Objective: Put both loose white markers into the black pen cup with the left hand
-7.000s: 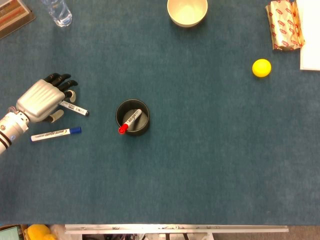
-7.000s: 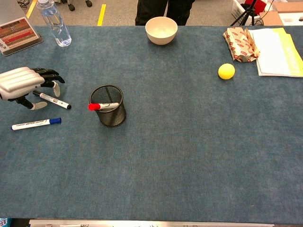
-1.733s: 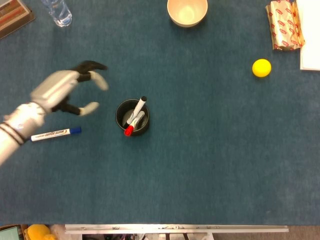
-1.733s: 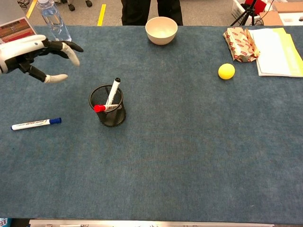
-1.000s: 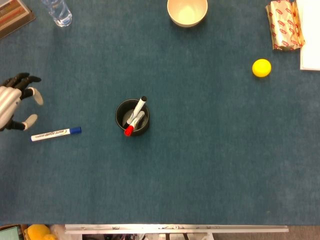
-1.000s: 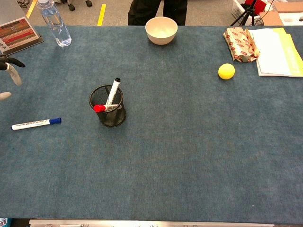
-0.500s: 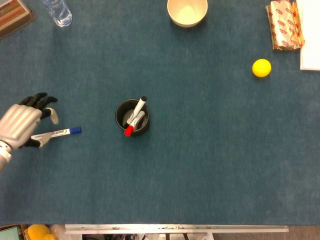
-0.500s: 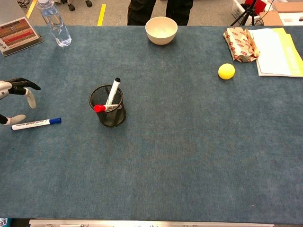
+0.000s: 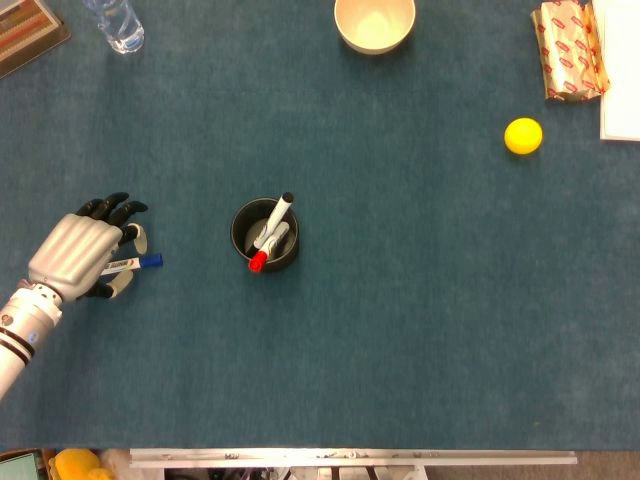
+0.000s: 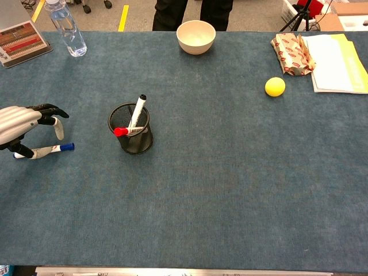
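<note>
**Risk: fumbled pick on the last loose marker**

Landmark is the pen cup [image 9: 265, 235]; going left to right.

- Left hand [image 9: 78, 256] is well left of the cup, arched palm-down over the blue-capped marker [image 10: 46, 150]. Fingers are open and clear of the barrel, thumb low beside it. It's not pinching yet, only caging it; no clear lift off the counter [image 9: 400, 330] in either view.
- Right hand isn't in either view.
- Failure 1: the marker is round and lies flat, so if the fingers close off-centre it probably rolls or skids away from the cup and out of the grasp.
- Failure 2: a grip near the tail end leaves the capped end drooping, and it could catch the cup rim on the way in.
- Failure 3: the cup looks like light wire mesh and already holds two markers, one black-capped [image 10: 138, 109] standing tall above the rim, one red-capped [image 10: 123, 131] leaning across the mouth. A low approach could knock the cup over or hit the tall one; the free opening is narrow.

Marker itself: white barrel with small printing, blue cap pointing toward the cup, lying roughly level on the counter, mostly hidden under the hand from above, tail poking out the far side in the chest view.
</note>
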